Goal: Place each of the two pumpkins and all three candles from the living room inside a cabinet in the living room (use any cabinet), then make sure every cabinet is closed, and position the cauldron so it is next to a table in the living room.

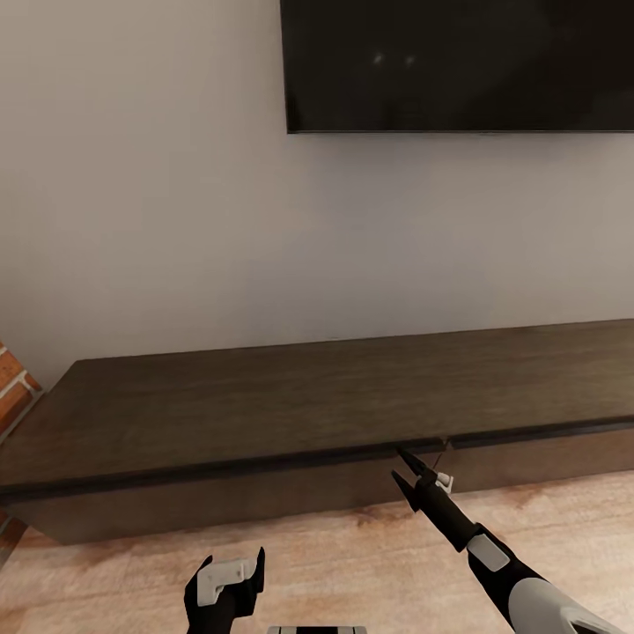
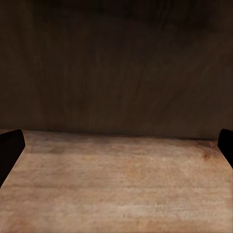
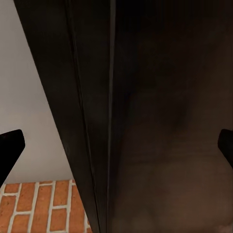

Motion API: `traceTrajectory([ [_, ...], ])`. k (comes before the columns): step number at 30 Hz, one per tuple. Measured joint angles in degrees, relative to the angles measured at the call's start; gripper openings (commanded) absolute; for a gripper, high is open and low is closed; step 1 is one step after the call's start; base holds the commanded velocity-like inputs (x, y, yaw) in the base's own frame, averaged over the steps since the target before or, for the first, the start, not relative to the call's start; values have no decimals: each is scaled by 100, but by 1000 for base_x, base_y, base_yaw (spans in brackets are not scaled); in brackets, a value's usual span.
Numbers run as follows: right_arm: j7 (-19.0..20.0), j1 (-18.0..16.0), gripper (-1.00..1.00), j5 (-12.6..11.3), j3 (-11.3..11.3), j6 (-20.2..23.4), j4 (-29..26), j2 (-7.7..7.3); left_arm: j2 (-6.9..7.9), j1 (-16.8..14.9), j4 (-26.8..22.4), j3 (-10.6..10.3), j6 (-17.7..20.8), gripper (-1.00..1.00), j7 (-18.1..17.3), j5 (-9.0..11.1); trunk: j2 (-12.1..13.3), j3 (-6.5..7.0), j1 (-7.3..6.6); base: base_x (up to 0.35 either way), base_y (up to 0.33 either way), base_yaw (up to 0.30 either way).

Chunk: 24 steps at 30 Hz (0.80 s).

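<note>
The long, low dark brown cabinet point(image 1: 264, 405) runs along the wall under the TV, and its drawer fronts look shut. My right gripper point(image 1: 399, 465) is open, with its fingertips right at the cabinet's upper front edge, just left of a seam between two fronts. In the right wrist view this edge point(image 3: 109, 121) fills the space between the fingers point(image 3: 9, 145). My left gripper point(image 1: 234, 563) is open and empty, low over the floor in front of the cabinet, facing its front point(image 2: 116, 73). The pumpkins, candles, cauldron and table are out of view.
A black TV point(image 1: 458, 62) is mounted on the pale wall above the cabinet. A brick wall section point(image 1: 13, 387) stands at the cabinet's left end. Light wood-plank floor point(image 1: 335, 555) lies between me and the cabinet.
</note>
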Motion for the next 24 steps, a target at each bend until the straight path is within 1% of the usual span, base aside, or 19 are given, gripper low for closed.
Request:
traceTrajectory([
  [4,0,0,100,0,0,0,0,0,0,-1,0,0,0,100,0,-1,0,0,0,9,0,0],
  [9,0,0,100,0,0,0,0,0,0,1,1,0,2,100,0,-4,0,0,-2,122,0,0],
  [16,0,0,100,0,0,0,0,0,0,-1,1,0,6,100,0,-24,0,0,0,33,0,0],
  [18,0,0,100,0,0,0,0,0,-3,0,0,-3,3,100,3,-160,0,0,0,5,0,0],
  [20,0,0,100,0,0,0,0,0,-6,1,0,-6,2,100,3,-249,0,0,0,3,0,0],
  [24,0,0,100,-3,0,0,0,0,-8,1,0,-7,0,100,1,-318,0,0,0,1,0,0],
])
